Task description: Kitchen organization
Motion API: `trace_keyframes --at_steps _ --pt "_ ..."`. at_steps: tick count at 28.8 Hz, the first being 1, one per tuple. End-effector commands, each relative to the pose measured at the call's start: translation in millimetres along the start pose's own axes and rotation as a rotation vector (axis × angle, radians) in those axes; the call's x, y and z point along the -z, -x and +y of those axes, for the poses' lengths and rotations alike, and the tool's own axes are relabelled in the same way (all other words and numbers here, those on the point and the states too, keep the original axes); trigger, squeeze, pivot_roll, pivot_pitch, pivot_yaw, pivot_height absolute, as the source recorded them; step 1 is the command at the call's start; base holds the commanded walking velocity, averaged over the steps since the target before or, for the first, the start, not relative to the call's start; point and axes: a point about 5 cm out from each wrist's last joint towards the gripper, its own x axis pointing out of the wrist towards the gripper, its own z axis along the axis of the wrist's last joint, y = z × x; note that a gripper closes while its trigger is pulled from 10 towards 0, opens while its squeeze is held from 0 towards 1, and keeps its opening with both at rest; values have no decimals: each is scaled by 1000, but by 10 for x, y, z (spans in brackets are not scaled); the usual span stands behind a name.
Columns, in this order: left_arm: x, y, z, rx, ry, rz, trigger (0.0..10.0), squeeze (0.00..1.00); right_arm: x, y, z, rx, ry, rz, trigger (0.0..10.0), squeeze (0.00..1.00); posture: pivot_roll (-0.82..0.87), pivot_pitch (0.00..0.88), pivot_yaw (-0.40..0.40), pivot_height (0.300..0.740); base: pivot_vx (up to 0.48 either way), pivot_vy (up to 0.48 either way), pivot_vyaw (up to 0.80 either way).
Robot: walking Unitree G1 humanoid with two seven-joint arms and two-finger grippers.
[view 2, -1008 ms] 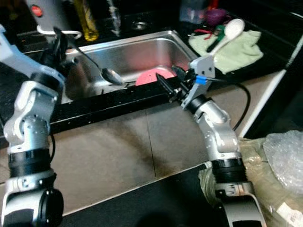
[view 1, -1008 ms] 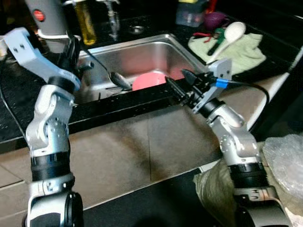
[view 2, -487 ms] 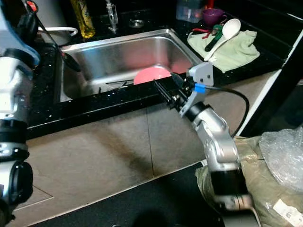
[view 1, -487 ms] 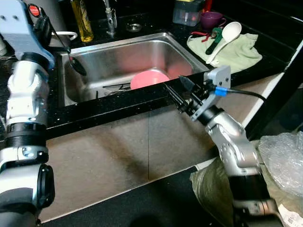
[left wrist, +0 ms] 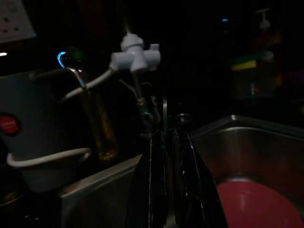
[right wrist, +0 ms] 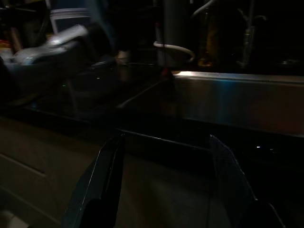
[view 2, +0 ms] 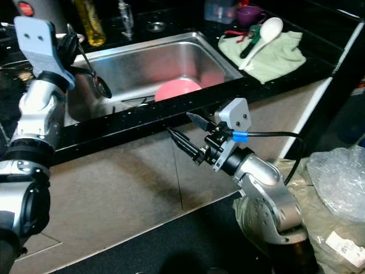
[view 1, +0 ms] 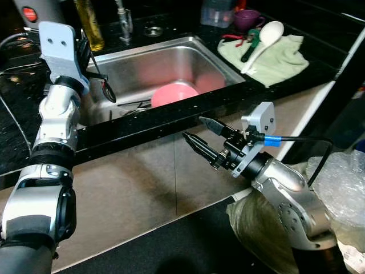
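While its bowl hangs down over the left side of the steel sink [view 1: 219, 60], a metal spoon [view 2: 96, 80] is clamped by its thin handle between the two black fingers of the left gripper [view 1: 86, 54]. The fingers are closed tight on that handle; in the left wrist view they [left wrist: 156, 190] stand nearly together with the handle running up between them. Below the spoon's bowl, on the sink floor, lie a few dark utensils [view 1: 134, 106], too blurred to name singly, and just beside them a pink plate [view 1: 173, 94] rests against the front wall of the basin.

Beyond the fingertips in the left wrist view stand a white tap fitting [left wrist: 136, 54], a bottle of yellow oil [left wrist: 99, 126] and a grey appliance with a red button [left wrist: 28, 137], ringed by a white cord.

Well apart from the sink, the right gripper [view 2: 181, 130] hangs in front of the black counter edge [view 1: 142, 123], higher than its rim and over the tiled cabinet face. Its fingers [right wrist: 102, 183] are spread wide with nothing between them.

Past the sink's right side, a pale green cloth [view 1: 274, 57] lies on the counter with a white ladle [view 1: 259, 40] on it, and a purple cup [view 1: 245, 17] stands behind.
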Motion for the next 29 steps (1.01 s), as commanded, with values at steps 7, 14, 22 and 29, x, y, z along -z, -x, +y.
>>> trace_keyframes --at_steps 7,14,22,29 --pt "75 -2 -42 27 -19 26 10000 0 -84 9 184 -81 -47 -1 10000 0 -183 104 19 740 0 0 0" --pt "206 53 -45 34 -29 83 10000 855 -156 20 231 -85 -64 -5 10000 0 -193 126 16 740 0 0 0" --pt "268 99 -16 7 -46 103 10000 1000 -160 44 237 -70 -75 4 10000 0 -197 124 18 740 0 0 0" --pt "-32 -25 70 -62 43 -54 10000 0 -163 -10 199 -63 -80 0 10000 0 -173 90 21 740 0 0 0"
